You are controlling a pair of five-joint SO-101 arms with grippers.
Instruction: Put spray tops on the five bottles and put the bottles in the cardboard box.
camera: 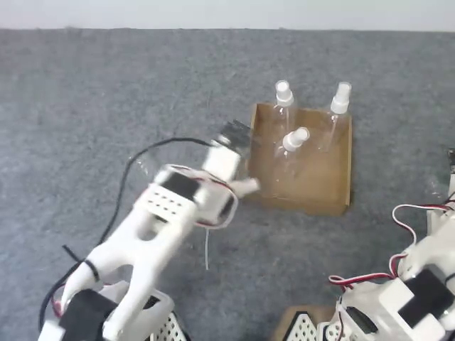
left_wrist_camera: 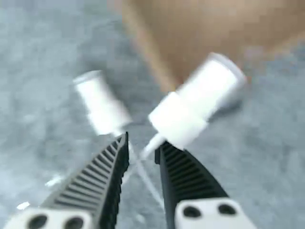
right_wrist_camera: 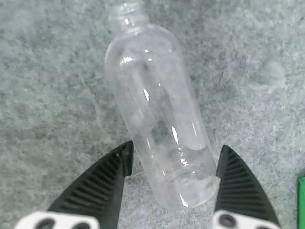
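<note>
Right gripper [right_wrist_camera: 176,147] astride bottle [right_wrist_camera: 152,95], neck away

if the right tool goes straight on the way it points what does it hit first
Probably the uncapped clear bottle, lying with its base between the fingers of the open right tool; depth is unclear.

Surface before me: grey, felt-like table covering [camera: 106,92]. On it:
- one shallow cardboard box [camera: 302,202], open, flat on its base
- one clear bottle [right_wrist_camera: 157,129], uncapped, lying on its side
- one white spray top [left_wrist_camera: 100,107], blurred, apparently lying loose near the box's corner
</note>
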